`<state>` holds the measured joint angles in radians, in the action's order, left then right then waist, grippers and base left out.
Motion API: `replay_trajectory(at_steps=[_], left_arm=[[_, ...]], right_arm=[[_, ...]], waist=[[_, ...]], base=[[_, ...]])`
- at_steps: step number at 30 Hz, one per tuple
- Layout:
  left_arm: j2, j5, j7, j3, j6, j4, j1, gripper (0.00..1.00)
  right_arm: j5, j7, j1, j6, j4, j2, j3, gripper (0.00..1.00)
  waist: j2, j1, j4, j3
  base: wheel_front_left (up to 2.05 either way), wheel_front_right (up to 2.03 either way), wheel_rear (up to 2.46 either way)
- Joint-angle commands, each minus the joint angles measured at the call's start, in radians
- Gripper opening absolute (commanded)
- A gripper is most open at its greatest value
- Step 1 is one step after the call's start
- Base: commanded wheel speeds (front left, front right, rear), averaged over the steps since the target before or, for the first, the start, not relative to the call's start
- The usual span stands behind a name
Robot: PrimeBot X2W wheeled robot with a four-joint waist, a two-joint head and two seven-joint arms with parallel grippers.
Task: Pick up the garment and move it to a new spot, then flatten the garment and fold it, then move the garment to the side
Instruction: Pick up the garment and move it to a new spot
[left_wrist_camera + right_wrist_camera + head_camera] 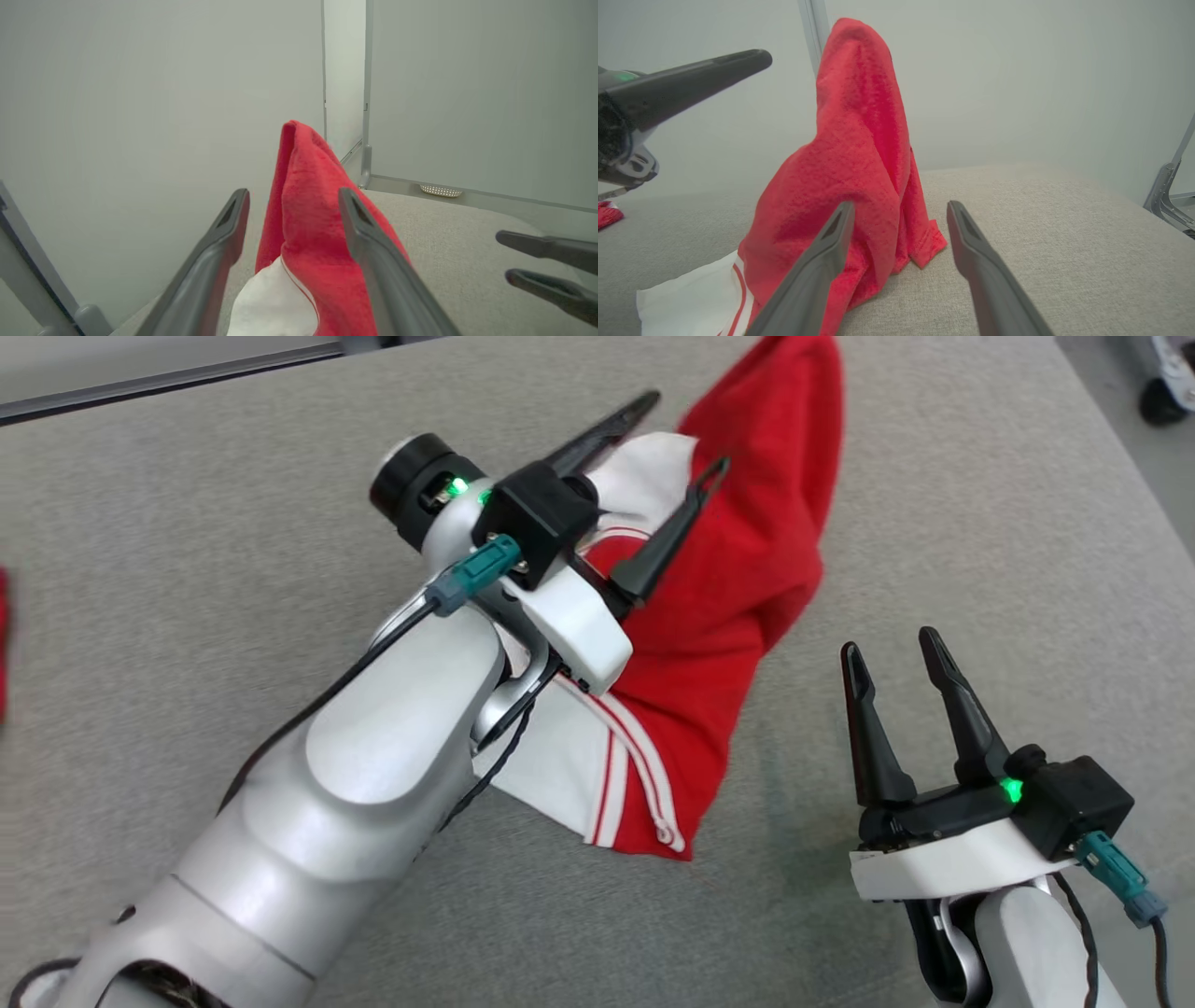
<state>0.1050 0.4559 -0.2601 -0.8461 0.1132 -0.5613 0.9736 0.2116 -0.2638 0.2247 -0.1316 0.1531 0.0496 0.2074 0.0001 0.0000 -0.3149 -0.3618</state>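
Observation:
The red garment [747, 569] with a white, red-striped part [597, 775] lies on the grey table [187, 569] and rises in a tall peak [859, 93]. My left gripper [681, 434] hovers over it, open, and in the left wrist view the red cloth [303, 205] stands between the spread fingers [224, 233] without being pinched. Off to the garment's right, low over the table, is my right gripper [892, 647], open and holding nothing. Its fingers [817, 266] point at the foot of the cloth.
Another red item [3, 644] lies at the table's left edge. The table's far edge [168, 378] runs along the top left. A wheel [1165, 394] stands on the floor beyond the right corner. A metal frame [1164, 196] stands beside the table.

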Motion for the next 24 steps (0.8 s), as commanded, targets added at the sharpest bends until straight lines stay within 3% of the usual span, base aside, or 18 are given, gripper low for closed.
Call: replay_trajectory(at_steps=[1, 7, 12, 20, 24], left_arm=[[-0.006, -0.019, -0.006, 0.049, -0.027, 0.060, -0.040, 1.00], [0.031, -0.063, -0.004, 0.192, -0.082, 0.232, -0.240, 1.00], [0.035, -0.090, -0.004, 0.385, -0.146, 0.379, -0.525, 1.00], [-0.033, -0.172, -0.004, 0.639, -0.129, 0.542, -0.913, 1.00], [-0.048, -0.231, -0.004, 0.697, -0.105, 0.578, -1.030, 1.00]], right_arm=[[-0.014, -0.001, -0.009, 0.002, 0.007, 0.002, -0.005, 1.00], [-0.037, -0.001, -0.038, 0.002, 0.016, 0.002, -0.008, 1.00], [-0.064, -0.001, -0.082, 0.002, 0.032, 0.002, -0.005, 1.00], [-0.080, -0.001, -0.164, 0.002, 0.044, 0.002, -0.019, 1.00], [-0.112, -0.001, -0.208, 0.002, 0.034, 0.003, -0.035, 1.00]], waist=[[-0.0001, 0.0000, 0.058, 0.029], [-0.0001, 0.0000, 0.134, 0.105], [-0.0001, 0.0000, 0.212, 0.195], [-0.0001, 0.0000, 0.339, 0.310], [-0.0001, 0.0000, 0.390, 0.343]], base=[[0.00, 0.00, 0.00], [0.00, 0.00, 0.00], [0.00, 0.00, 0.00], [0.00, 0.00, 0.00], [0.00, 0.00, 0.00]])
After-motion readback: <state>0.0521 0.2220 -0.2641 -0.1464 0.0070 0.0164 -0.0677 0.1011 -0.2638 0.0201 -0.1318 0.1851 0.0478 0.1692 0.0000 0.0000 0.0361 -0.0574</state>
